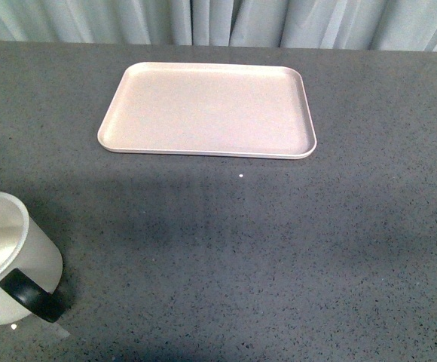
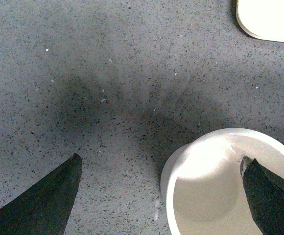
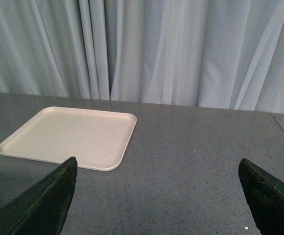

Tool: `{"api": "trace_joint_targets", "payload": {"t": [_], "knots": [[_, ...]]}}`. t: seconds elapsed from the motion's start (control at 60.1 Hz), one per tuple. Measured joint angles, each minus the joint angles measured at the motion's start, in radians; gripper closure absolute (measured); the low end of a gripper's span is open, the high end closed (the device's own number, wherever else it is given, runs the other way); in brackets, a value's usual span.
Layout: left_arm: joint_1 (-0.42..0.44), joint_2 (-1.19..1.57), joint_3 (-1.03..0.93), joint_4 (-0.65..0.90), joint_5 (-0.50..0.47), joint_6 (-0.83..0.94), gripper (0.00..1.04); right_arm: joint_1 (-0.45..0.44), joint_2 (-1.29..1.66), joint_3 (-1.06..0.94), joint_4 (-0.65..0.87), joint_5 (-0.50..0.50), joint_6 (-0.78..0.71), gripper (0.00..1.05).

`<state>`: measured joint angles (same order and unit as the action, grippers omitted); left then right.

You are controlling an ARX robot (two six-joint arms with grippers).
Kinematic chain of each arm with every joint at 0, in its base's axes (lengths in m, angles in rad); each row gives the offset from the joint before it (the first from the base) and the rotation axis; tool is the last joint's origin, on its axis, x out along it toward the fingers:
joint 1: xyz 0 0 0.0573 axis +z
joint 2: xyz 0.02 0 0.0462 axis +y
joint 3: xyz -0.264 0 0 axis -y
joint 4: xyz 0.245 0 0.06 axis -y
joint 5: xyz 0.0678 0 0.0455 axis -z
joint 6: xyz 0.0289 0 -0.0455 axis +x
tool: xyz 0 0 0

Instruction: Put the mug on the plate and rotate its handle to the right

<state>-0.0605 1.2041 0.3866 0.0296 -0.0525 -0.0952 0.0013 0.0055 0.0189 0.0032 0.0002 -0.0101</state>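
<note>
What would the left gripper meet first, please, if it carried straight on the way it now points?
Most likely the mug: the open left gripper has one finger over the mug's mouth and the other over the table, straddling its wall. Depth is unclear.

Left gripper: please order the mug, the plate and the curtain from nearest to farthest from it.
1. mug: just below the left gripper, at the near left of the table.
2. plate: farther along the table, toward its back.
3. curtain: behind the table's far edge, beyond the plate.
</note>
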Motion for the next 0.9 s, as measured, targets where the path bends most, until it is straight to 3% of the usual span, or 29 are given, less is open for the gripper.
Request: {"api": "trace_joint_targets", "payload": {"t": [0.233, 0.399, 0.798, 0.898], "knots": [[-0.006, 0.110, -0.012, 0.060, 0.011, 0.001, 0.09, 0.000, 0.000, 0.000, 0.000, 0.000, 0.000, 0.09], [0.011, 0.173, -0.013, 0.083, 0.024, 0.005, 0.43, 0.000, 0.000, 0.000, 0.000, 0.000, 0.000, 0.09], [-0.010, 0.185, 0.000, 0.052, 0.039, -0.032, 1.02, 0.000, 0.000, 0.000, 0.000, 0.000, 0.000, 0.09], [-0.045, 0.171, 0.030, 0.020, 0.047, -0.079, 1.03, 0.000, 0.000, 0.000, 0.000, 0.000, 0.000, 0.09]]}}
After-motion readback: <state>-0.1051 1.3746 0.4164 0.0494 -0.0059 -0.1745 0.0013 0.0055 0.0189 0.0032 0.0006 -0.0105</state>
